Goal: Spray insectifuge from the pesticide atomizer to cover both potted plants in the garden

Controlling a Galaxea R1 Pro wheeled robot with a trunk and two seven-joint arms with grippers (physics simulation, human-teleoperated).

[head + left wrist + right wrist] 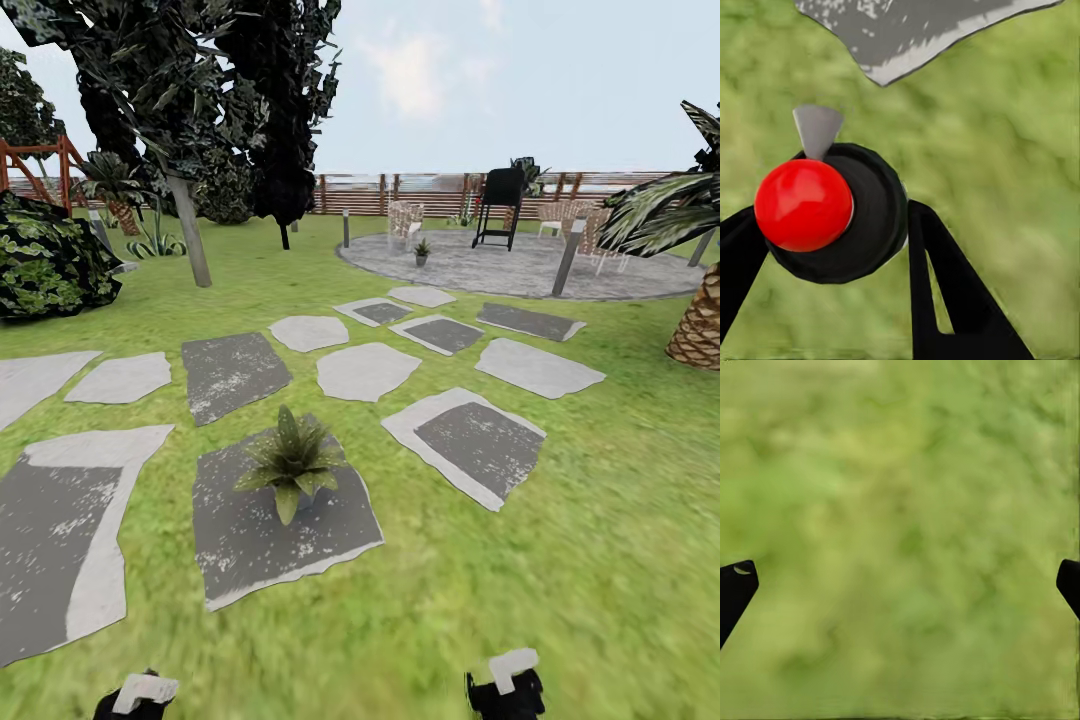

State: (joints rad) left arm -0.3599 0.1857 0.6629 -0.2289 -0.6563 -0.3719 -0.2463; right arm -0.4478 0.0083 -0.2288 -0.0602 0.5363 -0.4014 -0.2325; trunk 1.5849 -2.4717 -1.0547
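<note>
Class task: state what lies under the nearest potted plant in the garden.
The near potted plant stands on a dark grey stepping stone set in the lawn. Its leaves cover most of its pot and the stone directly beneath.

Both grippers are cut off by the head view's lower edge, the left gripper (137, 697) and right gripper (505, 685) showing just their tops. In the left wrist view, a black object topped by a red ball (803, 204) hides the gap between the fingers. The far potted plant (422, 250) on the patio (520, 270) is too small to make out leaf detail.
</note>
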